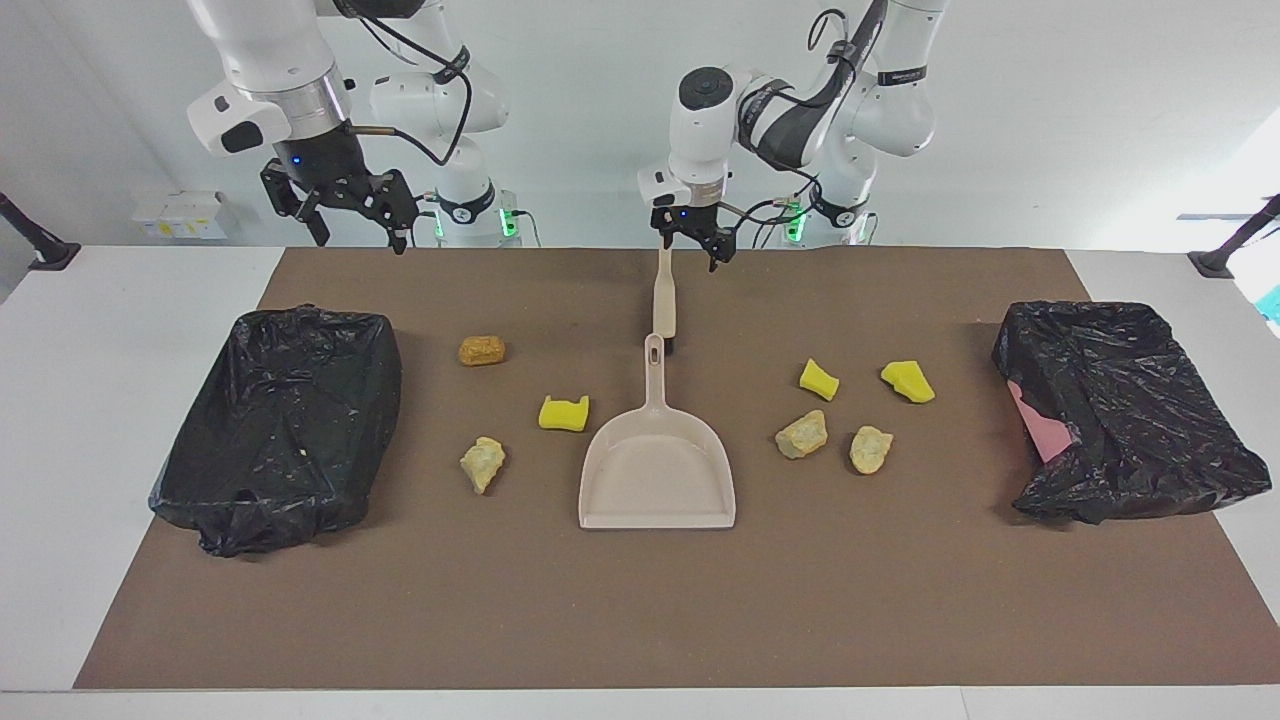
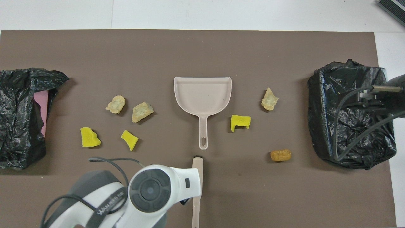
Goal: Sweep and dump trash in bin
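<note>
Several small trash lumps lie on the brown mat on both sides of the beige dustpan [image 1: 657, 480] [image 2: 202, 95]. Toward the right arm's end are an orange-brown lump [image 1: 481, 350] [image 2: 280, 155], a yellow foam piece [image 1: 564, 413] and a beige chunk [image 1: 483, 463]. Toward the left arm's end are two yellow pieces [image 1: 818, 379] [image 1: 908, 381] and two beige chunks [image 1: 802, 434] [image 1: 870, 449]. The beige brush [image 1: 665, 295] [image 2: 196, 167] lies nearer to the robots than the dustpan, in line with its handle. My left gripper [image 1: 690, 255] is open over the brush's handle. My right gripper [image 1: 355, 238] is open, empty and raised.
A bin lined with a black bag [image 1: 290, 420] [image 2: 351, 114] stands at the right arm's end of the mat. A second black-bagged bin [image 1: 1130, 410] [image 2: 19, 114], with pink showing at its side, stands at the left arm's end. White table surrounds the mat.
</note>
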Controlling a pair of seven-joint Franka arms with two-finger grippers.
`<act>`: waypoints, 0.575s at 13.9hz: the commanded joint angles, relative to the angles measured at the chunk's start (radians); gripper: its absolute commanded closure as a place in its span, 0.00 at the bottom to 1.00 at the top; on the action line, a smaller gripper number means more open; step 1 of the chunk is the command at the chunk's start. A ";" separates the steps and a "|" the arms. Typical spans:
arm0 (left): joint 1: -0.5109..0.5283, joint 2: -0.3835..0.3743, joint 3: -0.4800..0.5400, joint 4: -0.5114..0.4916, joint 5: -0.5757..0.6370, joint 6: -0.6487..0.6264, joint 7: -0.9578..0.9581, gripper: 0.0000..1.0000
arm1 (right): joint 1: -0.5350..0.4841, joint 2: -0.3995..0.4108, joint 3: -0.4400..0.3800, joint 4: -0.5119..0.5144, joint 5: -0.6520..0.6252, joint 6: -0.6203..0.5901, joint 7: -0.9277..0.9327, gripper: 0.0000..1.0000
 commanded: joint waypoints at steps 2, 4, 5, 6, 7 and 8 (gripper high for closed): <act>-0.144 -0.020 0.021 -0.089 -0.007 0.090 -0.266 0.00 | -0.010 -0.012 -0.002 -0.010 0.022 -0.006 -0.037 0.00; -0.150 -0.012 0.021 -0.100 -0.007 0.098 -0.303 0.00 | -0.010 -0.012 -0.002 -0.008 0.022 -0.006 -0.037 0.00; -0.153 -0.006 0.020 -0.100 -0.007 0.103 -0.314 0.00 | -0.010 -0.012 -0.002 -0.010 0.022 -0.006 -0.037 0.00; -0.158 -0.003 0.008 -0.100 -0.006 0.104 -0.349 0.00 | -0.010 -0.012 -0.002 -0.010 0.022 -0.006 -0.037 0.00; -0.158 0.007 0.000 -0.100 0.003 0.106 -0.389 0.00 | -0.010 -0.012 -0.002 -0.010 0.022 -0.006 -0.037 0.00; -0.158 0.021 -0.006 -0.100 0.011 0.115 -0.416 0.00 | -0.010 -0.012 -0.002 -0.010 0.022 -0.006 -0.037 0.00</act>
